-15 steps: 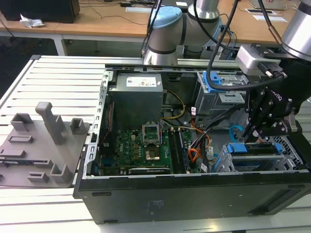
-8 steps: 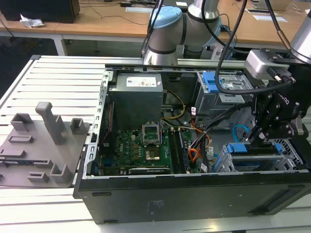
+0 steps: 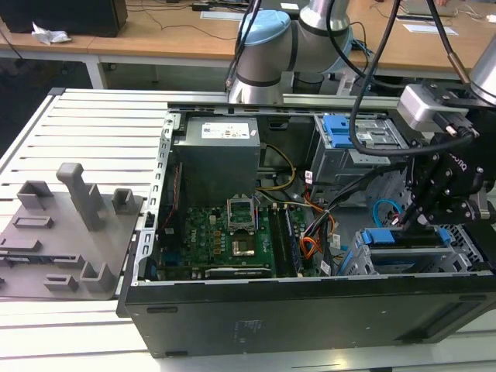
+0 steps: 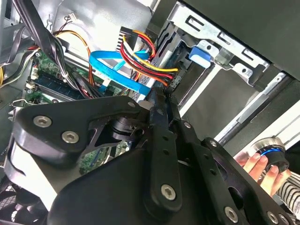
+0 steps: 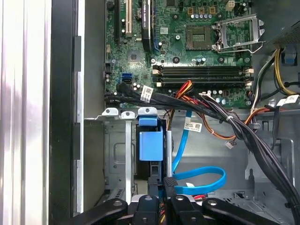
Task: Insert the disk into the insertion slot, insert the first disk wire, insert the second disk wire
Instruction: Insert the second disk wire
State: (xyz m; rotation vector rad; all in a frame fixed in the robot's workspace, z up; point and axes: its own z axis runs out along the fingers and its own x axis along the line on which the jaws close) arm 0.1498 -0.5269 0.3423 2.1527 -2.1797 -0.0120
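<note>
The arm comes in from the exterior view's right, its black gripper (image 3: 412, 219) tilted down into the open computer case (image 3: 310, 310) at the drive cage end. In the first wrist view the gripper (image 5: 162, 190) sits just above the rear edge of the disk, with the jaws drawn close together around a small dark plug at the disk's end; whether they actually pinch it I cannot tell.

The disk (image 5: 151, 146), seen by its bright blue carrier, is already seated in the insertion slot (image 5: 117, 154), its long axis running along the bay, away from the gripper and toward the green motherboard (image 5: 187, 51).

The first disk wire (image 4: 140, 51), a red, orange and black bundle, curves down to the point just ahead of the gripper (image 4: 159, 101) in the second wrist view. The second disk wire (image 5: 201, 178), light blue, loops beside the slot on the case floor. A hand (image 4: 262, 171) holding a round knob shows near the case edge.
</note>
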